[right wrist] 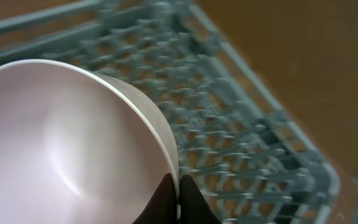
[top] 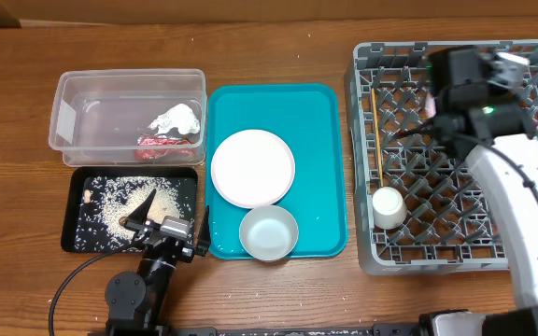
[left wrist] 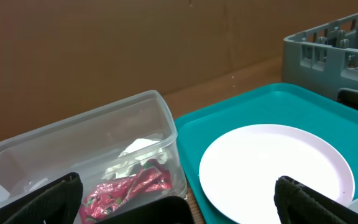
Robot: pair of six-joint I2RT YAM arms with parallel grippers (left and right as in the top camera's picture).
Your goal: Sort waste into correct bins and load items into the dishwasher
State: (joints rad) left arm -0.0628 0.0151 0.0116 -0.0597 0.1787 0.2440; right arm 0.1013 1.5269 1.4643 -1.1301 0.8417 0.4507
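My right gripper [right wrist: 178, 198] is shut on the rim of a pale bowl [right wrist: 67, 143] and holds it above the grey dish rack [right wrist: 241, 124]. In the overhead view it [top: 458, 89] hangs over the rack [top: 521, 252] and the held bowl is hidden under the arm. A white cup [top: 388, 207] and wooden chopsticks [top: 376, 140] lie in the rack. The white plate [top: 252, 168] and another pale bowl [top: 269, 232] sit on the teal tray [top: 320, 140]. My left gripper [left wrist: 179, 208] is open and empty at the black tray's [top: 80, 241] near right corner.
The clear tub [top: 68, 112] holds the white napkin [top: 177, 119] and red wrapper [top: 162, 147]; both show in the left wrist view, the napkin [left wrist: 138, 149] above the wrapper [left wrist: 129, 186]. Loose rice [top: 120, 210] lies in the black tray. Bare wood table surrounds everything.
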